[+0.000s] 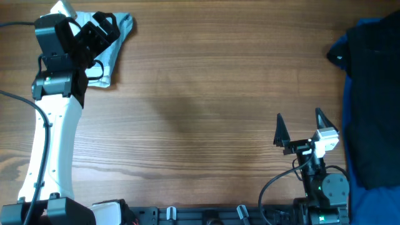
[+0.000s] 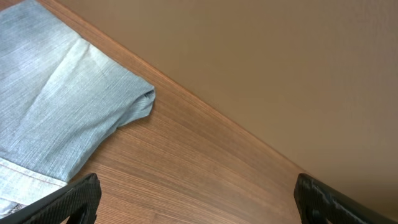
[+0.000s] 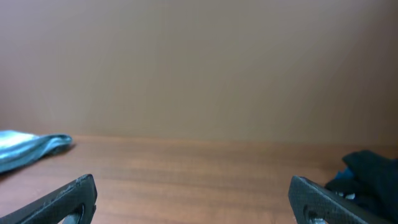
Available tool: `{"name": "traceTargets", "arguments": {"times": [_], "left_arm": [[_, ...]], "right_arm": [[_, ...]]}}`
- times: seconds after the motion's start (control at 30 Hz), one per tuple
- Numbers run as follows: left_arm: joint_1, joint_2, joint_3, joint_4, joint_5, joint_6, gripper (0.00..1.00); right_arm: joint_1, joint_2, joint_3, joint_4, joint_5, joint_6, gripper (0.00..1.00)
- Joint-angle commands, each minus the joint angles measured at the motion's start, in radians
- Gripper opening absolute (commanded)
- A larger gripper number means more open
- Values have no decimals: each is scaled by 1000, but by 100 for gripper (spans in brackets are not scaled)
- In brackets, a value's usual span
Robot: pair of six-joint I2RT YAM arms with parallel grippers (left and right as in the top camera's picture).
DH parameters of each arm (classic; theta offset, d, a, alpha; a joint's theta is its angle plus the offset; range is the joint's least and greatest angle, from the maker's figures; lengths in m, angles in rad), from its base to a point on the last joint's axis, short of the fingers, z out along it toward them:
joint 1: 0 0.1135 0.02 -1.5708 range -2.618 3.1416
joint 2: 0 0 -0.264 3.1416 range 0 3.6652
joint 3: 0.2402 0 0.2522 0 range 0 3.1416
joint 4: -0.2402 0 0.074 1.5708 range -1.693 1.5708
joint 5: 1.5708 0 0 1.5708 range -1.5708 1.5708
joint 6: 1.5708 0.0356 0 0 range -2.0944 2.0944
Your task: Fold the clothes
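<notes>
Pale blue jeans (image 1: 111,59) lie in a loose heap at the upper left of the overhead frame, partly under the left arm. In the left wrist view the jeans (image 2: 62,106) fill the upper left, with a rounded fold ending on bare table (image 2: 205,162). Soft, faded denim like this should be limp yet fairly weighty. It will likely drape and drag rather than slide, and a pinch of one layer may lift only that layer. The stitched hem or waistband looks the surest place to take hold, being thicker and less prone to slip out. The hem strip shows at the lower left edge of the left wrist view.

The left gripper (image 2: 198,202) has its jaws spread wide with nothing between them. Its left finger is well above the cloth, not touching it. The right gripper (image 1: 300,119) is well apart, at the lower right of the overhead frame. Its jaws are likewise released and empty, and they point across bare table.
</notes>
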Motion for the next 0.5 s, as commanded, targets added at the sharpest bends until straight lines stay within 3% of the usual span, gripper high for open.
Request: {"name": "traceTargets", "arguments": {"times": [0.0,0.47], "left_arm": [[-1,5,-4,2,-10,5,100],[-1,5,-4,2,-10,5,100]], "right_arm": [[-5,-16,-3,-75,11,-13,100],[-38,-16,-3,-129,22,-167,100]]}}
